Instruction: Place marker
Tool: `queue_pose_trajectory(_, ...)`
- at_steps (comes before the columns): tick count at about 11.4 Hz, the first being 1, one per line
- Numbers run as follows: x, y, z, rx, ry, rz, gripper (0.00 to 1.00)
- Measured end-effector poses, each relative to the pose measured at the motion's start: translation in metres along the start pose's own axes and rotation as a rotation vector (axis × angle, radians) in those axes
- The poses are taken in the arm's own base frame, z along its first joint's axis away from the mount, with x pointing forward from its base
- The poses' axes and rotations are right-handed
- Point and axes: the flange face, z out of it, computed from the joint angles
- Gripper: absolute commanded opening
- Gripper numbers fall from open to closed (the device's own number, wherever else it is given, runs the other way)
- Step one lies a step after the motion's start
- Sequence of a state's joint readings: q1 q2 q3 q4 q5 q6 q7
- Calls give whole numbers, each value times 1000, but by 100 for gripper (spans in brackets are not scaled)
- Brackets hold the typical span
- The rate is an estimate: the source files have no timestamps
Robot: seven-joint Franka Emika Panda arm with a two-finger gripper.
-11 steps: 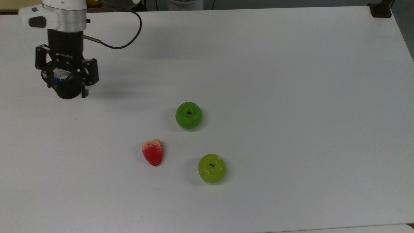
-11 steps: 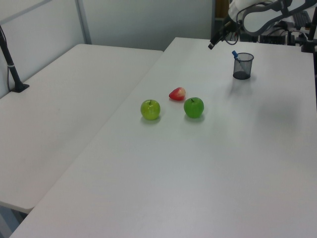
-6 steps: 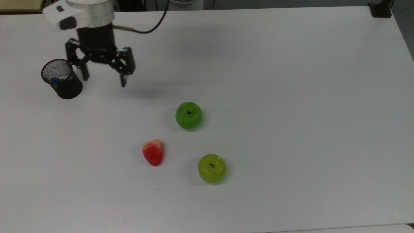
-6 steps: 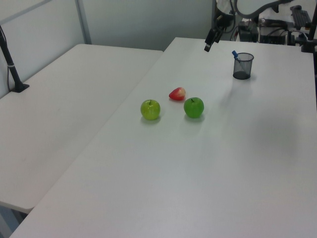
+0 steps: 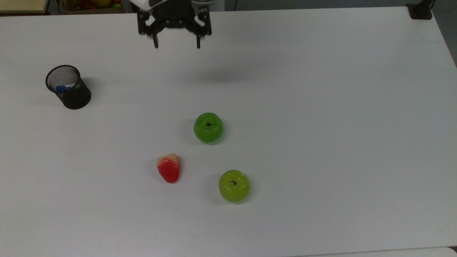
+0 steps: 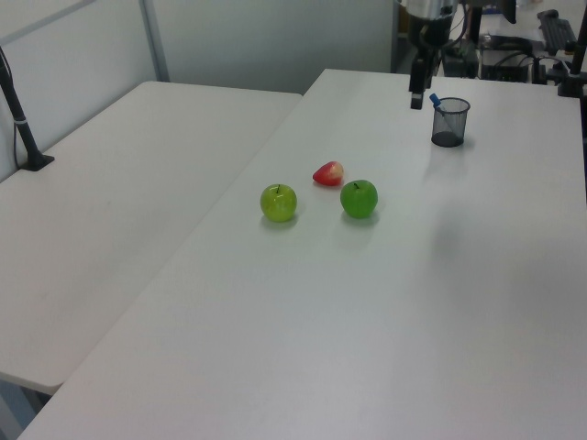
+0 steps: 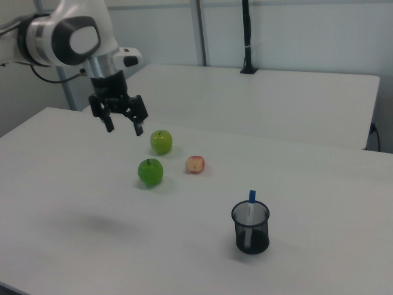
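Observation:
The marker (image 7: 250, 206) stands upright in a black mesh cup (image 7: 250, 228), its blue cap poking above the rim. The top view shows the cup (image 5: 69, 87) at the table's left with the marker's blue cap (image 5: 60, 88) inside. In the left view the cup (image 6: 450, 122) and marker (image 6: 436, 101) sit at the far end. My gripper (image 5: 176, 45) hangs open and empty high over the table's far edge, well to the top view's right of the cup. It also appears in the right view, gripper (image 7: 124, 128) above the apples.
A dark green apple (image 5: 208, 127), a lighter green apple (image 5: 234, 185) and a red strawberry (image 5: 169, 168) lie mid-table. A black post base (image 5: 420, 11) stands at the far right corner. A second white table (image 6: 119, 202) adjoins in the left view.
My open gripper has left the cup and swung to the top view's right, rising toward the table's far edge. The marker stays in the cup.

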State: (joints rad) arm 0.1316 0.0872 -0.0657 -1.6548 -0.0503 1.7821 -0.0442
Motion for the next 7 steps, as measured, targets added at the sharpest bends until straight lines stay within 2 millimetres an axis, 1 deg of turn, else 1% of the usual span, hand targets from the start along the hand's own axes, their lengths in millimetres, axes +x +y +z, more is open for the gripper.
queue_pose_trajectory(2, -22, -9, -27, -3, -38, -6, 100)
queue_pose_trajectory(3, -31, -12, -36, -1, -52, -11, 100)
queue_pose_trajectory(5, -38, -16, -45, 0, -62, -17, 100)
queue_pose_trajectory(7, -39, -16, -45, 0, -61, -16, 100)
